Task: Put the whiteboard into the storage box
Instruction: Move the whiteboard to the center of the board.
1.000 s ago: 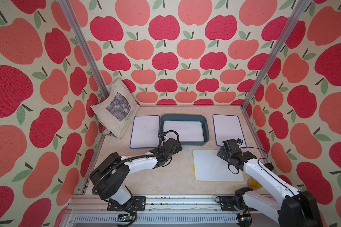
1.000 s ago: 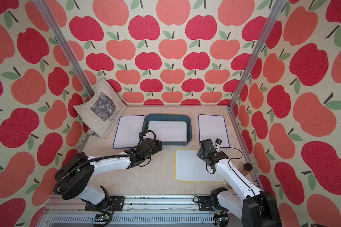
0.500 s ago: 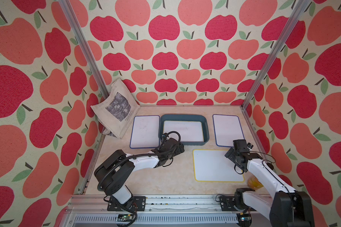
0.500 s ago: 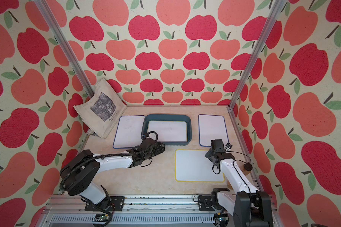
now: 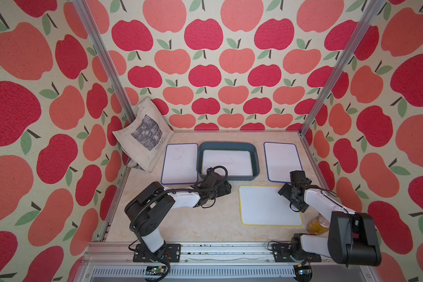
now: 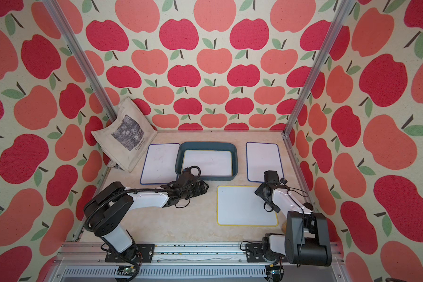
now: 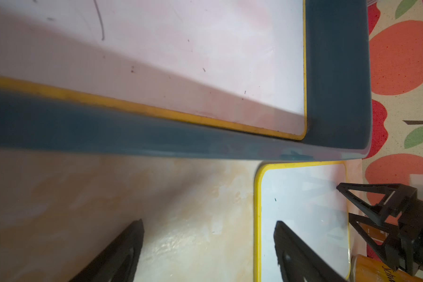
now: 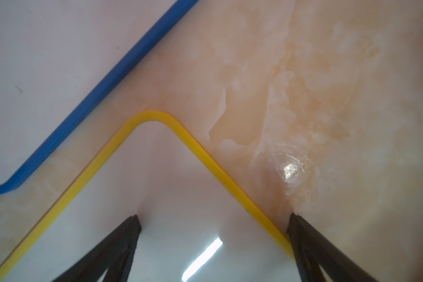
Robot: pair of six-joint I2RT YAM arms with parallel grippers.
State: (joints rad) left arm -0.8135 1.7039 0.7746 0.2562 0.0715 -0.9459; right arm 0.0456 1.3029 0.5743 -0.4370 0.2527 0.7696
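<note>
STORAGE HALF-STARTED: One yellow-edged whiteboard [image 5: 230, 162] lies flat inside the storage box [image 5: 226, 146] and covers most of its floor, so at least part of the job looks done. Three more boards lie on the table [image 5: 205, 224] outside the box. A blue-edged board [image 5: 180, 162] is just beside its left wall, another blue-edged board [image 5: 282, 161] is near its right wall, and a second yellow-edged board [image 5: 266, 207] is in front of the box toward its right end, close to it but apart. The right gripper [image 8: 214, 216] is spread wide and holds nothing. It is poised over the corner of that second yellow-edged board that lies beyond the box's right end. One fingertip is above the white face and the other is just off the yellow edge, and whether either touches cannot be told. The left gripper [image 7: 209, 221] is also open and empty, low over bare table just in front of the box's front wall. Lifting the second yellow-edged board appears to be the step in hand. If every board is meant to go in, three remain, and they would likely have to stack. A tote bag [image 5: 144, 136] leans in the corner behind and left of the box.
</note>
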